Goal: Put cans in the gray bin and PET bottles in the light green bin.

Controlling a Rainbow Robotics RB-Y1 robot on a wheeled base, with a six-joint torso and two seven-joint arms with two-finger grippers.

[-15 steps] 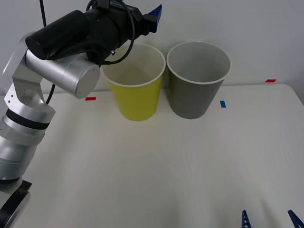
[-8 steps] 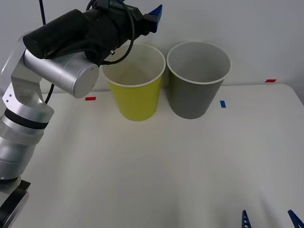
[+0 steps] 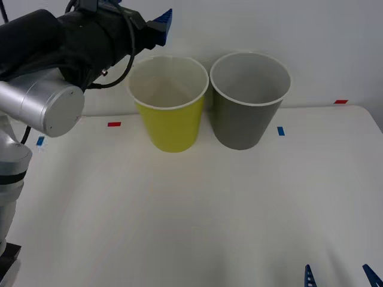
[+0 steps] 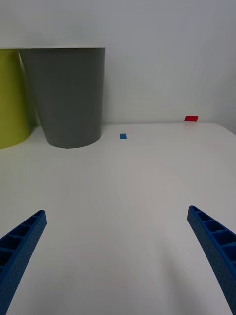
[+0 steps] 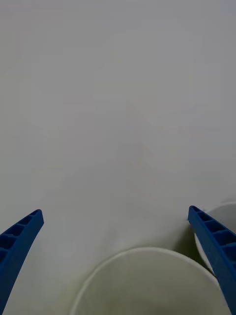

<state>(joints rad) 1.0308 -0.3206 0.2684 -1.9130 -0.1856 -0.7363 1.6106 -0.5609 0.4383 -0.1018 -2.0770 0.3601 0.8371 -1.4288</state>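
Up at the back of the white table, two tapered round plastic bins stand side by side, nearly touching at their white rims. On the robot's left is the yellow-green bin, whitish inside; on its right is the dark-gray bin, pale gray inside. Both stand upright, and no contents can be made out in either from the front view.

The left gripper is raised above table level, just to the left of the yellow-green bin's rim and a little higher than it, at the end of the black and silver left arm. From the left wrist view its two blue ribbed fingers stand wide apart with nothing between them, and the yellow-green bin's white rim lies below the gap, with a sliver of the dark-gray bin's rim beside one finger.

The right gripper sits low at the near right edge of the table, well apart from both bins. Its blue fingers are also spread wide and empty, pointed toward the dark-gray bin.

Small red tape marks and blue tape marks lie on the table near the bins. The crushed clear bottle cannot be made out anywhere on the table or in either bin.
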